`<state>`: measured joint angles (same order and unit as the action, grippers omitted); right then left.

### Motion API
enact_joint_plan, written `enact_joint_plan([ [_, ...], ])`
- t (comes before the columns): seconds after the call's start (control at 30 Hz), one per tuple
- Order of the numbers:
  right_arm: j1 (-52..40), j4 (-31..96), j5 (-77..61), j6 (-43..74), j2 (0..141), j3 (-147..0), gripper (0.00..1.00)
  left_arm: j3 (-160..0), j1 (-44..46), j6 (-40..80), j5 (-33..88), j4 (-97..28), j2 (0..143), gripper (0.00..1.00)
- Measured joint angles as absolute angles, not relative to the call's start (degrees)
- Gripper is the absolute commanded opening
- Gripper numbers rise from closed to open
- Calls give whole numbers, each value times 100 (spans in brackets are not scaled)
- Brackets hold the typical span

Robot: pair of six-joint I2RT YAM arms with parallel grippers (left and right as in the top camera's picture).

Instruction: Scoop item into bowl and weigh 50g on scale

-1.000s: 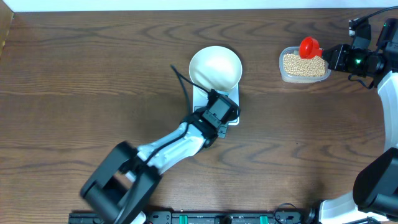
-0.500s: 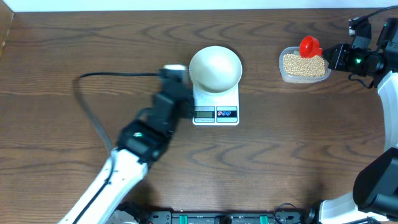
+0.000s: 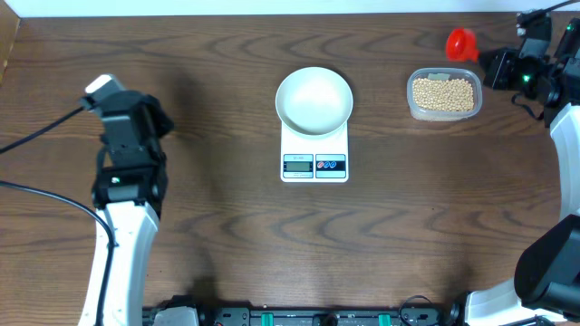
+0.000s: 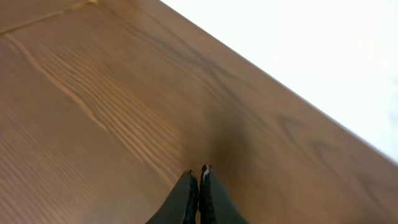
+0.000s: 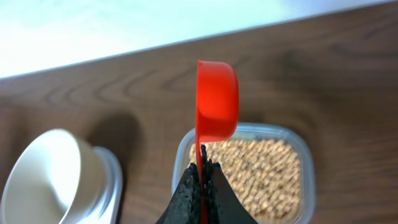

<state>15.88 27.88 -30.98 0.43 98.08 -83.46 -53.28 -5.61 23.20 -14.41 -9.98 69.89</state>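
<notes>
Right wrist view: with right claw [image 5: 200, 169] clamped on red scoop [image 5: 217, 99], dip toward six o'clock into beans [image 5: 261, 174], lift level.

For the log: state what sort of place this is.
Likely a robotics lab bench staged for weighing food: a wooden table, a kitchen scale under a white bowl, a tub of beans, and a red scoop in the right gripper.

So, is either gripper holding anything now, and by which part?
The right gripper holds the red scoop by its handle. The left gripper is shut on nothing.
</notes>
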Motion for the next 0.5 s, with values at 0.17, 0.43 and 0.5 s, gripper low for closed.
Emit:
enact_joint_plan([
  [0.17,1588,2314,-2716,484,9810,-8346,1,-5328,-856,2526,-1446,-165,7483,7],
  [0.43,1588,2362,-2469,849,9808,-8346,1,-5328,-355,2596,-661,130,8162,7],
  [0.5,1588,2467,-2458,873,9808,-8346,1,-5328,67,2593,-425,-12,8171,7],
])
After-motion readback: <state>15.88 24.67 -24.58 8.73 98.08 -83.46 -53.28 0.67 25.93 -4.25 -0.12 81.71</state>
